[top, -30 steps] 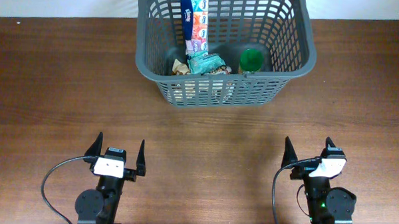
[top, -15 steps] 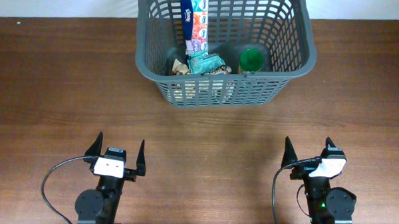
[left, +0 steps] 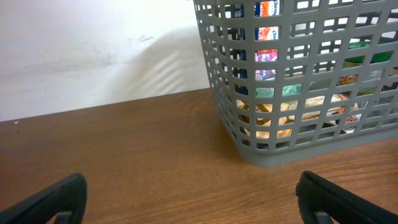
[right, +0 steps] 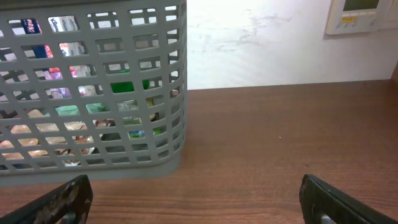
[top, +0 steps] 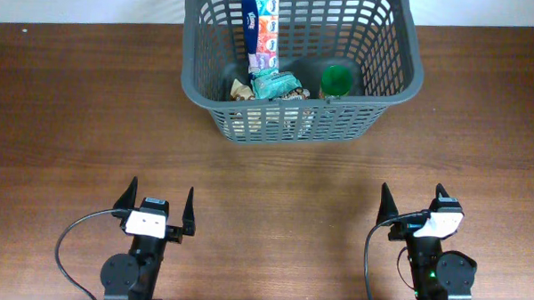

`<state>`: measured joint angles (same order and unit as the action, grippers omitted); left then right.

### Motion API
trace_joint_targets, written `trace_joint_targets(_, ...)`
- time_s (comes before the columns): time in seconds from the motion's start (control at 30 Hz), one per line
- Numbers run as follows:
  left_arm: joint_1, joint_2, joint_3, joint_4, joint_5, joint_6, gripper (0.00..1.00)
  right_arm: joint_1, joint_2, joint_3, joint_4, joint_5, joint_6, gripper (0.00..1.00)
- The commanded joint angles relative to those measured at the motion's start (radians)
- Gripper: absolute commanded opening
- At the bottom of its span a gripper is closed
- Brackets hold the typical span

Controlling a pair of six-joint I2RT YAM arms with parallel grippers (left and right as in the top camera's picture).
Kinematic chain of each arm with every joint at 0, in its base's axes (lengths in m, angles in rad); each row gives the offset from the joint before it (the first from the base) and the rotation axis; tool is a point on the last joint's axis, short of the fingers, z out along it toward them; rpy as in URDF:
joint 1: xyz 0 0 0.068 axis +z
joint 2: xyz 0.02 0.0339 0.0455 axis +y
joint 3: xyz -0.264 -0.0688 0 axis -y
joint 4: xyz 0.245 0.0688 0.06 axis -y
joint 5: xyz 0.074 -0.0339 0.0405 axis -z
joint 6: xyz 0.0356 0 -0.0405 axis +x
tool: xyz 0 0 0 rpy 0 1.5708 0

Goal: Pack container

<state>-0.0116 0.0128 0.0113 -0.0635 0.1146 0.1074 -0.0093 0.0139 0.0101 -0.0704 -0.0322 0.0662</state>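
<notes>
The wooden surface carries the container well ahead of both hands. Its long axis runs side to side across our reach, so it lies forward and inward of each hand, about midway between them, the right perhaps a shade nearer. Inside it we see a tall tissue pack standing at the far side, with a teal packet and a green-lidded jar toward the wall nearest the hands. The left hand and right hand sit low and well back, fingers spread wide, holding nothing. Against the earlier frames nothing differs — container, contents and both hands are where they were.
</notes>
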Motion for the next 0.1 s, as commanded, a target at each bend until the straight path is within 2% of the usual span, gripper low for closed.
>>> trace_joint_targets(0.0,0.006,-0.007,-0.003,-0.005,-0.007,-0.013,0.99,0.009,-0.008,-0.005,-0.005,-0.016,-0.01,0.99)
trace_joint_targets(0.07,0.006,-0.007,-0.003,-0.005,-0.007,-0.013,0.99,0.009,-0.008,-0.005,-0.005,-0.016,-0.01,0.99)
